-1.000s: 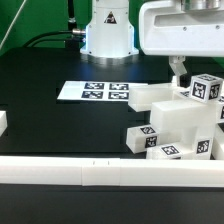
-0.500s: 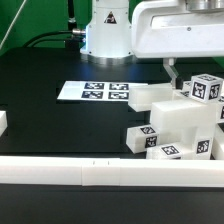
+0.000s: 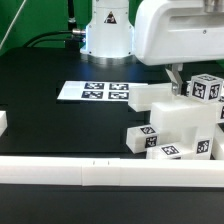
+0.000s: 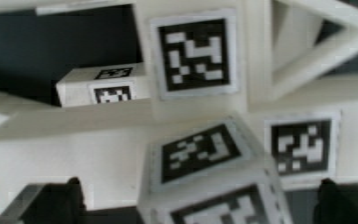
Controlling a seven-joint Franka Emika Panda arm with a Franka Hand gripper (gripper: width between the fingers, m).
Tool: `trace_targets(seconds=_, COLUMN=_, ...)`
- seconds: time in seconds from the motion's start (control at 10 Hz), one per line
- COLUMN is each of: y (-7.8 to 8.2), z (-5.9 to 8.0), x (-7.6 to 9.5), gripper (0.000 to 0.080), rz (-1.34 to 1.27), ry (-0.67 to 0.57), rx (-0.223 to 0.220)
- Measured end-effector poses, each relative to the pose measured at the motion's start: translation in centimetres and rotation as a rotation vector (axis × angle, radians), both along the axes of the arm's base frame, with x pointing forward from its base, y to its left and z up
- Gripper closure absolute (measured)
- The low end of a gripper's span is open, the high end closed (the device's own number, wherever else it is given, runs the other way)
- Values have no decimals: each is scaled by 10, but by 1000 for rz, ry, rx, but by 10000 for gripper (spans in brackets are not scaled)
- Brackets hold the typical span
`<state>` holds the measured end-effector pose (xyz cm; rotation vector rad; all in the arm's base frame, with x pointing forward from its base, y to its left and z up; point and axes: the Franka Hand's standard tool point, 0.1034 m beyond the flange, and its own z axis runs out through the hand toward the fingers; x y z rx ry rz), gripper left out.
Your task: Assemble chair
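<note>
White chair pieces (image 3: 182, 126) cluster at the near right of the black bench (image 3: 60, 125) in the exterior view. The tool (image 3: 176, 80) hangs just over their far edge, and the biggest block's long axis seems to run left-right. In the wrist view the fingers (image 4: 44, 205) stand apart, with a tilted tagged block (image 4: 202, 150) showing between them.

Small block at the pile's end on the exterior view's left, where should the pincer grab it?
Probably from above, closing on the small block across its front and back faces: its top is clear, while one end is crowded by the larger part.
</note>
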<state>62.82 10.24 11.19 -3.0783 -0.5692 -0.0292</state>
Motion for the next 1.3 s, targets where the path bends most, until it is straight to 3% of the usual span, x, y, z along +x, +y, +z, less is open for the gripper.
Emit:
trace_targets(seconds=0.3, y=0, z=-1, x=0, gripper=162, rz=111, ry=1, rx=-1)
trace_targets(seconds=0.4, y=0, z=-2, x=0, gripper=331, rz=110, ry=1, rx=-1)
trace_targets(seconds=0.5, y=0, z=-2, x=0, gripper=331, rz=110, ry=1, rx=-1)
trace_targets(seconds=0.6, y=0, z=-2, x=0, gripper=484, rz=103, ry=1, rx=-1)
trace_targets(seconds=0.9, y=0, z=-2, x=0, gripper=534, rz=36, ry=2, rx=1)
trace_targets(seconds=1.1, y=-1, z=-2, x=1, gripper=534, rz=-184, ry=-5, rx=19)
trace_targets(seconds=1.3, y=1, z=-2, x=3, gripper=534, rz=-610, ry=-51, rx=73)
